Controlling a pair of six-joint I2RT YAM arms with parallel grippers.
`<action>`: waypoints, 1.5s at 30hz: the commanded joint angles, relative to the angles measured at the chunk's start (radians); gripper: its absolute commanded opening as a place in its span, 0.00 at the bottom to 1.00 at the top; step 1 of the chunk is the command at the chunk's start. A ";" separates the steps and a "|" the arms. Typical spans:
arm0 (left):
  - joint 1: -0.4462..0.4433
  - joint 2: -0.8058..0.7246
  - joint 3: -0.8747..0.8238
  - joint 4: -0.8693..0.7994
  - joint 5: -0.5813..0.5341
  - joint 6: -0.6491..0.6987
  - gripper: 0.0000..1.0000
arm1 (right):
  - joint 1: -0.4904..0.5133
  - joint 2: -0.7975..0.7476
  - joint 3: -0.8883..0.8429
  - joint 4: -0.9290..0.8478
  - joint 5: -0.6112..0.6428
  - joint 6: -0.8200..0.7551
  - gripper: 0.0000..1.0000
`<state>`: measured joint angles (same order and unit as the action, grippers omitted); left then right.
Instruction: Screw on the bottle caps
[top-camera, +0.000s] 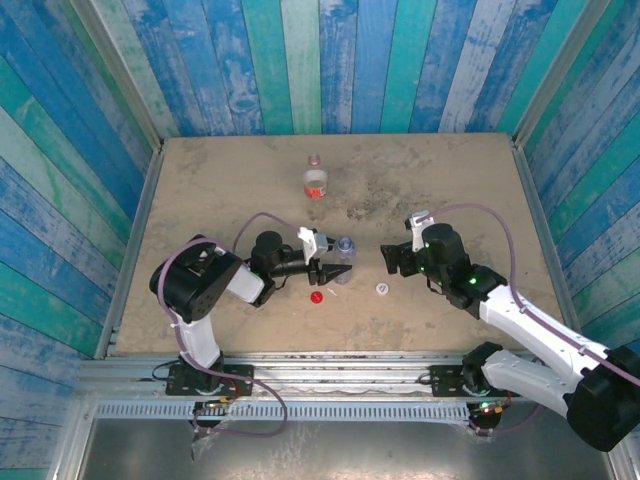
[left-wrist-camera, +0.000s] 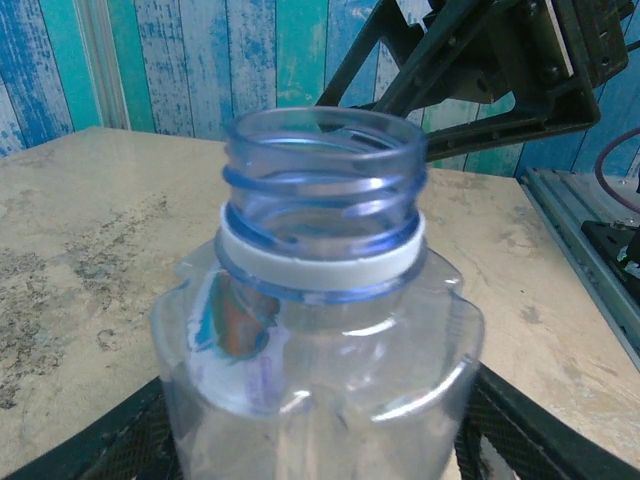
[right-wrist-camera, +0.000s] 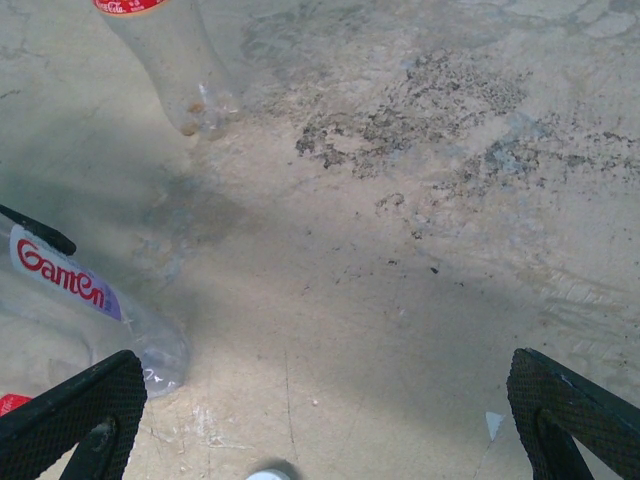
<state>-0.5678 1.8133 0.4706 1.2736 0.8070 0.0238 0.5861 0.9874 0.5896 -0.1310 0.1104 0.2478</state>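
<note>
Top external | left gripper (top-camera: 333, 260) straddles blue bottle (top-camera: 344, 247), neck bare, likely steadying it for capping; grip unclear | right gripper (top-camera: 392, 258) wide, empty, at bottle's 3 o'clock | red cap (top-camera: 317, 297) 7 o'clock, white cap (top-camera: 381, 290) 5 o'clock, loose on table (top-camera: 200, 200) | red-label bottle (top-camera: 315, 181) 12 o'clock

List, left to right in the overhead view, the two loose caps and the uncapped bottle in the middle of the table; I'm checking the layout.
red cap → bluish bottle → white cap

near bottle label (right-wrist-camera: 60, 275): red "Ganten", last letters unsure | far bottle red label (right-wrist-camera: 130, 5): script illegible
</note>
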 joint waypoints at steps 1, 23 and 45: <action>-0.007 0.041 0.024 -0.005 0.012 0.007 0.65 | 0.006 -0.012 -0.012 -0.013 0.015 0.012 0.97; -0.020 0.031 0.028 -0.033 0.005 0.032 0.53 | 0.173 0.032 0.032 -0.240 0.104 0.054 0.97; -0.020 -0.004 -0.025 -0.035 -0.002 0.027 0.56 | 0.271 0.397 0.102 -0.232 0.146 0.166 0.57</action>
<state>-0.5846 1.8355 0.4633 1.3170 0.8062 0.0303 0.8497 1.3685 0.6720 -0.3698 0.2195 0.3836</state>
